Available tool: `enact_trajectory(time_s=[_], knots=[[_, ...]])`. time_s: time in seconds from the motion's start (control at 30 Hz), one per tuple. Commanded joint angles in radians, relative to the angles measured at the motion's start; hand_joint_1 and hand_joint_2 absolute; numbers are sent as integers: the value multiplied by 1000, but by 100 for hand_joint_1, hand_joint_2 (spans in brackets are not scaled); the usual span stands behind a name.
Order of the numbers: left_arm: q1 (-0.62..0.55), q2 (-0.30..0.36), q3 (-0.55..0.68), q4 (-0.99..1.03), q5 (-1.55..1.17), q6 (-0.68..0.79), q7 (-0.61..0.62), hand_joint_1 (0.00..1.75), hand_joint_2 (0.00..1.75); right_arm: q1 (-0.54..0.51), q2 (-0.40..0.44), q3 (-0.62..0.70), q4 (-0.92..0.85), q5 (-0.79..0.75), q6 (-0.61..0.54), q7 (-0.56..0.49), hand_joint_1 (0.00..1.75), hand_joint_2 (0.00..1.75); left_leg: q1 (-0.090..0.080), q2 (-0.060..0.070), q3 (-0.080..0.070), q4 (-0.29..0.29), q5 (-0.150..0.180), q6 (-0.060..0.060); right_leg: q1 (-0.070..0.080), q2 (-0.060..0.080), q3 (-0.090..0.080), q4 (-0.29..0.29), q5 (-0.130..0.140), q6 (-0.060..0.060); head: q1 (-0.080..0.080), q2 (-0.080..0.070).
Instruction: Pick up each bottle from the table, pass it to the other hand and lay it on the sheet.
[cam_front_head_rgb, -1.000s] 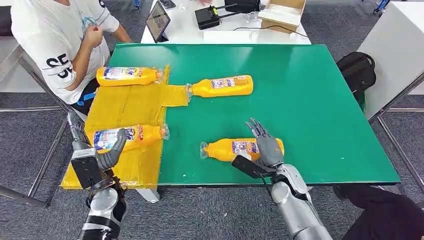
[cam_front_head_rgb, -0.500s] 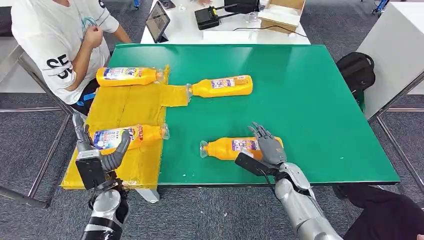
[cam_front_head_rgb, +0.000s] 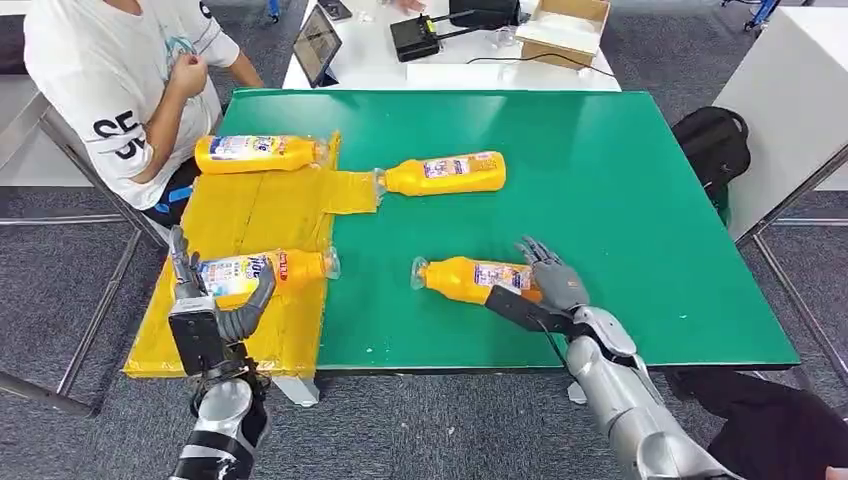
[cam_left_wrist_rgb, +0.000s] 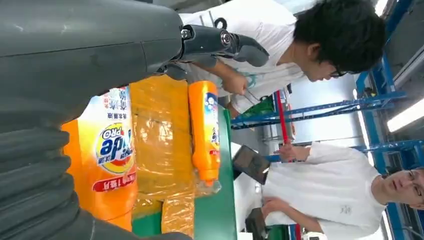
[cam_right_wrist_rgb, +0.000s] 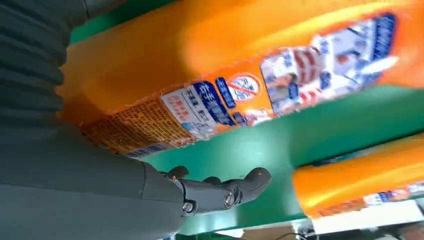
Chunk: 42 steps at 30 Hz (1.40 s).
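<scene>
Looking down, I see my right hand open at the end of the bottle near the tabletop's front edge, while my left hand hovers spread above another bottle on the sheet.

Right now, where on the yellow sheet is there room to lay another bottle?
The free patch on the yellow sheet lies between the far bottle and the near bottle. The near strip is crowded: the left hand hovers above that near bottle.
</scene>
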Motion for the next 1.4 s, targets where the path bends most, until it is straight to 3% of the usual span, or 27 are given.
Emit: enact_trajectory(time_s=[0.03,0.1,0.27,0.43,0.47,0.5,0.53,0.57,0.63,0.67,1.0,1.4], knots=[[-41,-1,-1,74,3,-4,4,0,175,-26,-17,-14,112,-2,13,10,0,175,0,-1,3,-1,-1,1,1,-2,4,-1,-1,-3,0,0],[-41,-1,-1,74,3,-4,4,0,175,-26,-17,-14,112,-2,13,10,0,175,0,-1,4,-1,-1,1,1,-2,4,-1,-1,-3,0,0],[-86,-16,-6,162,-7,-30,4,0,175,-113,-82,11,233,-4,137,13,0,175,-1,-1,3,-1,0,1,0,-3,3,-1,-1,-2,-1,0],[-113,-23,-9,204,4,-47,4,0,175,-117,-119,34,285,-5,208,-15,0,175,0,-2,3,-1,0,2,1,-3,4,-2,0,-2,0,0],[-116,-24,-9,209,5,-49,4,0,175,-113,-117,34,287,-7,207,-17,7,175,0,-3,4,-1,0,2,1,-4,5,-2,0,-2,0,0],[-119,-26,-7,215,10,-52,4,0,175,-108,-112,36,288,-9,207,-21,35,175,0,-2,3,-1,0,2,1,-3,4,-2,0,-1,0,0],[-119,-26,-6,215,11,-52,4,0,175,-103,-101,33,286,-18,202,-29,93,175,0,-2,5,-2,0,2,1,-4,6,-3,0,-2,0,0],[-118,-26,-9,215,8,-47,4,0,175,-98,-95,36,285,-20,200,-31,127,175,0,-1,3,-1,0,1,1,-2,4,-2,0,-1,0,0],[-118,-27,-8,219,10,-52,4,0,175,-84,-77,35,281,-27,183,-32,136,175,0,0,6,-2,-1,2,1,-2,6,-3,0,-3,0,0],[-119,-28,-9,224,8,-49,4,0,175,-71,-63,30,270,-37,160,-45,171,175,1,0,5,-1,-1,1,1,-1,5,-2,0,-1,0,0],[-114,-26,2,231,8,-40,4,0,175,-8,-4,-9,164,-95,36,-111,175,175,1,3,6,-1,-1,1,1,1,5,-2,0,-2,0,0],[-117,-30,17,231,8,-39,4,0,175,10,13,-5,122,-85,-4,-156,175,175,0,4,5,-1,-1,1,1,1,3,-2,0,-2,0,0]])
